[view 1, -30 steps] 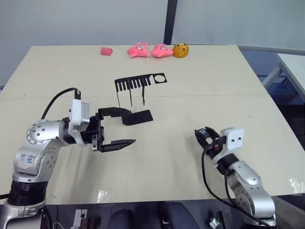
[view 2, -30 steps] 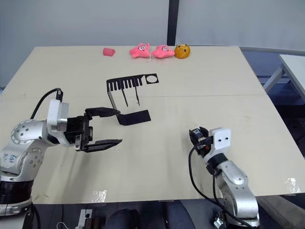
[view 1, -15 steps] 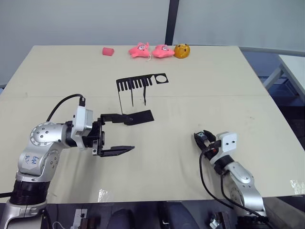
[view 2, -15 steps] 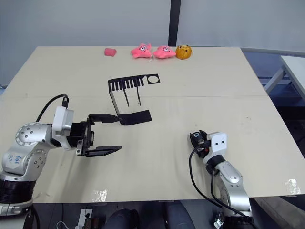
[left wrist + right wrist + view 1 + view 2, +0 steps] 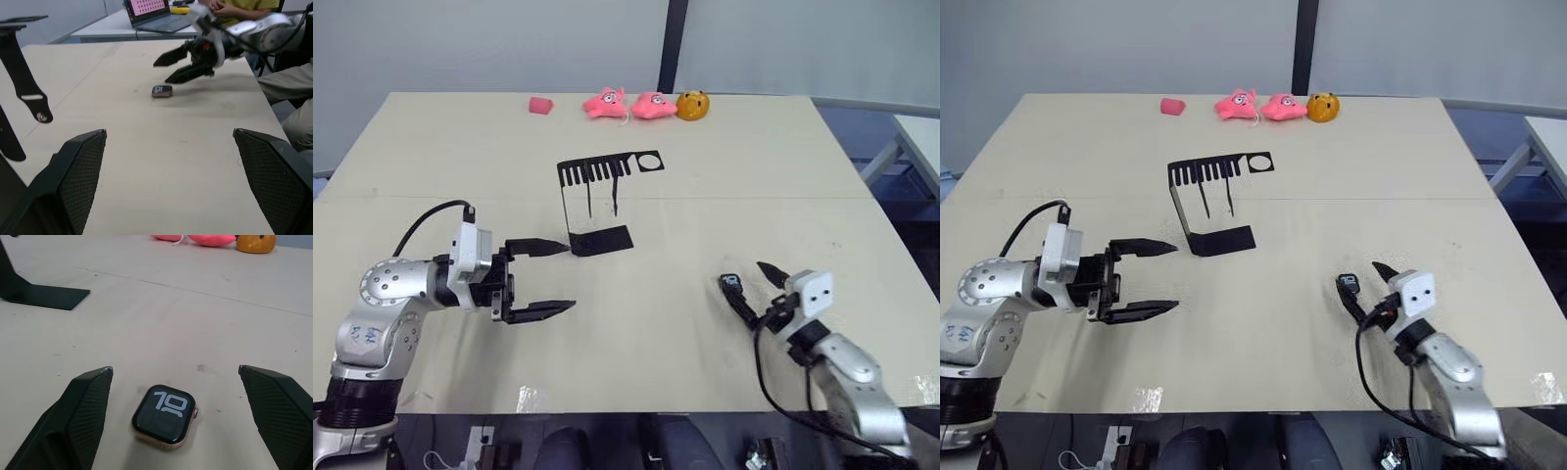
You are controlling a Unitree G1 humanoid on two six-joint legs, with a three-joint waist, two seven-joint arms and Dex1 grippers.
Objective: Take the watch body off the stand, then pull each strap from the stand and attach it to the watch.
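The watch body lies flat on the table, screen up with white digits, between the spread fingers of my right gripper, which is open and holds nothing. It shows too as a small dark case at the table's near right. The stand is upright mid-table on its flat base. Two straps hang from its slotted top plate. My left gripper is open and empty, just left of the stand's base. In the left wrist view one strap hangs close by.
Two pink plush toys, an orange round toy and a small pink block sit along the far edge. Another table with a laptop and a seated person lie beyond the right side.
My right gripper has opened, and the watch body now rests on the table between its fingers. The left gripper has drawn back slightly from the stand's base. The camera shifted a little.
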